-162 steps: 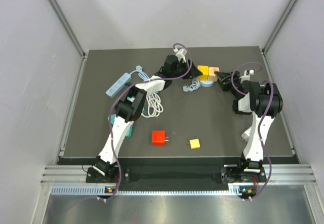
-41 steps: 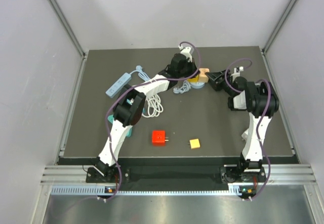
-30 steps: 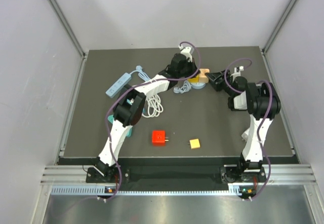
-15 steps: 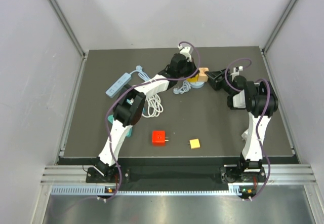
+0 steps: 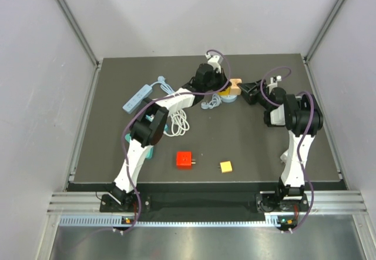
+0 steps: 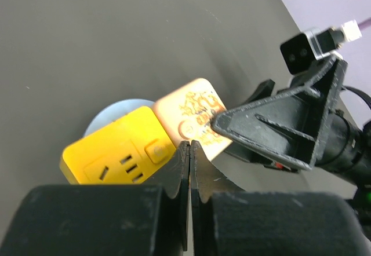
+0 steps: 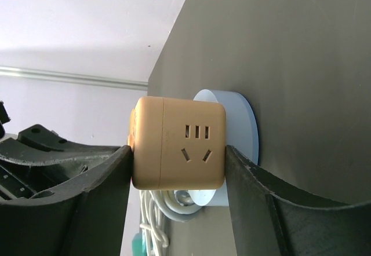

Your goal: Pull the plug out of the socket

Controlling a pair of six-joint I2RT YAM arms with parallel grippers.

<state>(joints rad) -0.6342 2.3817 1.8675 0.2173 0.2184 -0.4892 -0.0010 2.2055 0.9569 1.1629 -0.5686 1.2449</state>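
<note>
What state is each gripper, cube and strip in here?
left gripper: shut, empty, by yellow cube
right gripper: clamped on tan cube
tan cube: gripped, butted against yellow cube
yellow cube: visible outlets empty, at blue disc
red cube: lying loose, untouched
power strip: lying flat, untouched

Tan cube plug (image 7: 177,146) is clamped in my right gripper (image 7: 178,152), its holed face toward my wrist camera. It's butted flush against the yellow cube socket (image 6: 113,157), far-centre on the table (image 5: 264,142).

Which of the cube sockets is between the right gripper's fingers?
The tan cube, clamped by the right gripper at the blue disc. The yellow cube beside it, the red cube and the small yellow block sit outside its fingers.
</note>
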